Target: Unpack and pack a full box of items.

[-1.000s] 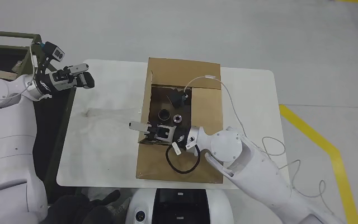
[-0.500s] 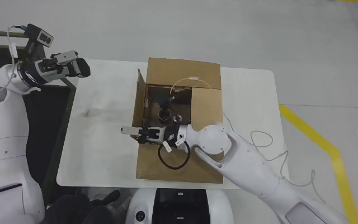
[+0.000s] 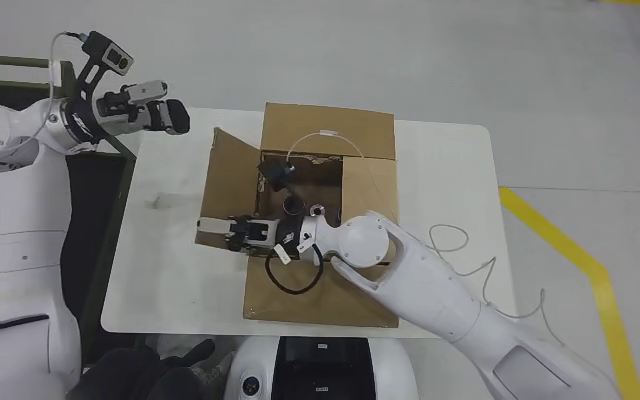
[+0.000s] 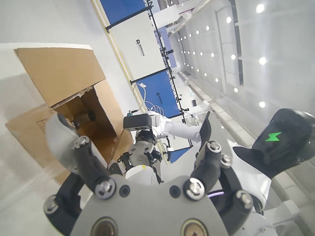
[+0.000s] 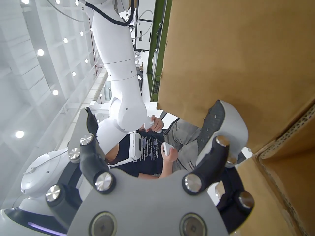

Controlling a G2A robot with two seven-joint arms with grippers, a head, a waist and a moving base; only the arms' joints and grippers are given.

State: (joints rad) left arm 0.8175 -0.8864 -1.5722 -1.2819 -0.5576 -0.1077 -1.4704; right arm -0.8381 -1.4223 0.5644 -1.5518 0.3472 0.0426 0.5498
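An open cardboard box [image 3: 330, 125] stands mid-table, seen side-on as the box [image 4: 64, 69] in the left wrist view. Its left flap [image 3: 232, 180] is folded outward over the table. My right gripper [image 3: 222, 227] sits open at that flap's near corner; in the right wrist view the gripper [image 5: 152, 121] has one finger pad [image 5: 211, 121] against the brown flap [image 5: 233, 37]. Small dark items [image 3: 292, 205] lie inside the box. My left gripper [image 3: 172, 115] hovers open and empty above the table's far left corner, and appears as the gripper [image 4: 133, 128] in its own view.
A white cable [image 3: 320, 138] loops over the box's far flap, and a black cable loop [image 3: 290, 282] hangs from my right wrist above the near flap. The white table [image 3: 170, 270] has bare room left and right of the box. A dark green cart [image 3: 95, 230] stands along the table's left edge.
My right gripper has moved left, swinging the box's left flap from upright to folded outward. The left arm lifted back, then shifted slightly right.
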